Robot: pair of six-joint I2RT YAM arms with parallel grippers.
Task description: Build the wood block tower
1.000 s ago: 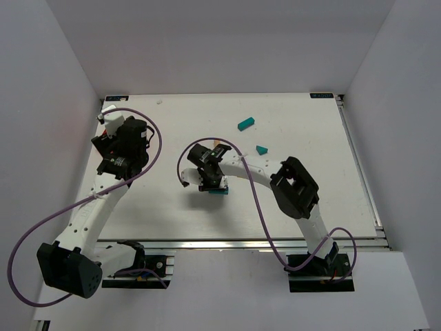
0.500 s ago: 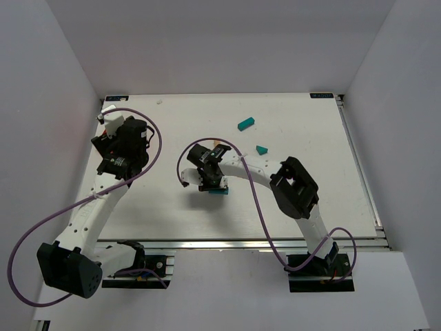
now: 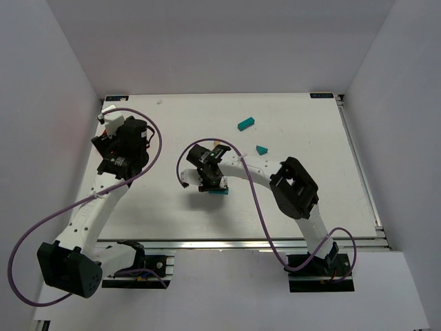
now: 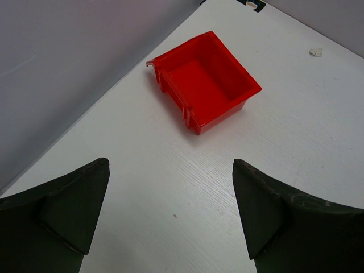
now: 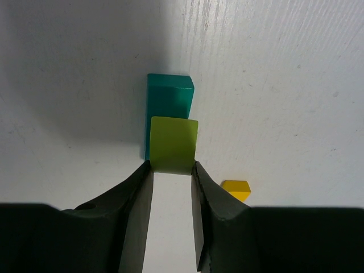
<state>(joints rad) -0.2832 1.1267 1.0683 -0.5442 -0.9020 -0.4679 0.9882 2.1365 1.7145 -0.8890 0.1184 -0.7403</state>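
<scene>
Right jaws clamped on a lime-green block point(image 5: 174, 143); left jaws spread wide, holding nothing.

In the right wrist view we see the lime-green block pinched by its near sides. Its far part overlaps the near end of a teal block point(image 5: 169, 96) lying flat on the table point(image 5: 284, 68) (we cannot tell whether the two touch). That pair is the wood block tower point(image 3: 219, 192), near the table's middle. A small yellow block point(image 5: 235, 189) sits just right of the jaws. Farther back lie a teal wedge point(image 3: 262, 149) and, beyond it, a long teal bar point(image 3: 247, 123), apart from each other. Beyond the left jaws a red bin point(image 4: 205, 79) stands near the table's edge.
</scene>
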